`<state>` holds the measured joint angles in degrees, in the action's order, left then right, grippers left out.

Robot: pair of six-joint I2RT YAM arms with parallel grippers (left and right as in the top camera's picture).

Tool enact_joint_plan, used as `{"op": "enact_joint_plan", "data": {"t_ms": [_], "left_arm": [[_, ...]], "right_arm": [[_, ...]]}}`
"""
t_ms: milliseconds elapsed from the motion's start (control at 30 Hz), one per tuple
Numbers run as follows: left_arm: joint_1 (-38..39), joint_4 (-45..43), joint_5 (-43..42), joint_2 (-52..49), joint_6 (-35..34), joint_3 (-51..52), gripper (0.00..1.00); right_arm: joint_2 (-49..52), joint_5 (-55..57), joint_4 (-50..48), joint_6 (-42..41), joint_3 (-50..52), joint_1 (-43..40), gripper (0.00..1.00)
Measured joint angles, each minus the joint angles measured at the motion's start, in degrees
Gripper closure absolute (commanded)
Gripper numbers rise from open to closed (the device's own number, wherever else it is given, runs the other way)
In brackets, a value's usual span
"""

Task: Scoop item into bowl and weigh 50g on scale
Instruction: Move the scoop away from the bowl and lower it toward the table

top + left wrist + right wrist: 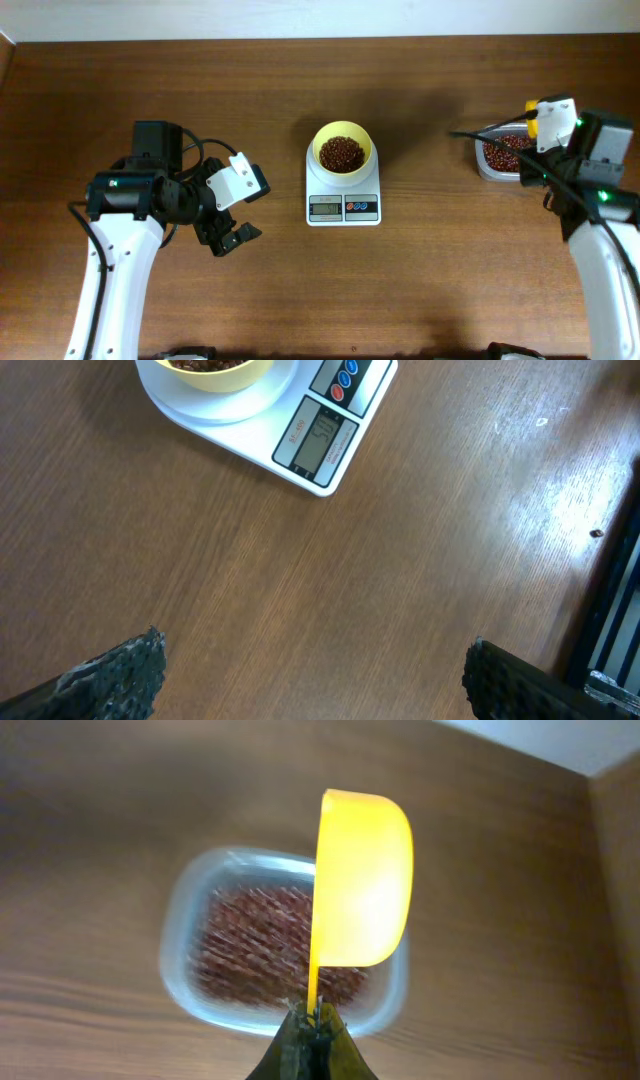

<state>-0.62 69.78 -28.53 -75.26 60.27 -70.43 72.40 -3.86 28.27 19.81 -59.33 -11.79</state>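
Nearest the arms' bases, the table (450,290) is bare dark-brown wood with its grain running left to right. In the left wrist view it has a soft sheen where light catches it.

A little farther in on the left, the left gripper (230,240) hangs over bare wood, its jaws spread as wide as they go and nothing between them. Its two dark fingertips (120,675) show at the bottom corners of its own view, well apart.

Toward the middle of the table stands the scale (343,196), white. Its front edge, with the grey display (325,208) and coloured buttons (362,208), faces the near side. Digits are lit, but I cannot read them surely. On its platform sits the bowl (343,128), pale yellow, upright and about as wide as the scale. It holds a layer of beans (341,153) that covers its bottom.

Off to the right at about the same depth, well apart from the scale, lies the tub (495,175), clear plastic, with more beans in it. The right gripper (314,1020) is pinched tight on the thin handle of the scoop (365,880), holding it above the tub. The yellow cup is tipped on edge, and I cannot tell whether anything is in it. The tub below it is blurred in that view.

Beyond the far edge of the table runs a pale wall (300,18)
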Motion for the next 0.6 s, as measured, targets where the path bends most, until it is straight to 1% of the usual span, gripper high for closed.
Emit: {"op": "enact_joint_plan", "data": {"t_ms": [33,100,167,233,333,367,467,600], "left_arm": [[0.0,0.0,0.0,0.0,0.0,0.0,0.01],[0.0,0.0,0.0,0.0,0.0,0.0,0.01],[0.0,0.0,0.0,0.0,0.0,0.0,0.01],[0.0,0.0,0.0,0.0,0.0,0.0,0.01],[0.0,0.0,0.0,0.0,0.0,0.0,0.01],[0.0,0.0,0.0,0.0,0.0,0.0,0.01],[0.0,0.0,0.0,0.0,0.0,0.0,0.01],[0.0,0.0,0.0,0.0,0.0,0.0,0.01]], "right_arm": [[-2.3,-3.6,0.1,-3.2,0.0,0.1,0.96],[-5.8,-18.4,2.8,-14.6,-0.1,0.2,0.96],[-4.7,-24.0,9.4,-20.1,-0.2,0.2,0.96],[-2.2,-26.8,15.7,-22.5,0.1,0.2,0.96],[-0.3,-27.8,21.8,-23.1,0.4,0.2,0.96],[0.7,-27.8,22.3,-23.3,0.6,0.2,0.96],[2.6,-28.8,22.3,-23.7,5.0,0.2,0.96],[3.0,-34.0,16.3,-24.0,12.0,0.2,0.96]]}}
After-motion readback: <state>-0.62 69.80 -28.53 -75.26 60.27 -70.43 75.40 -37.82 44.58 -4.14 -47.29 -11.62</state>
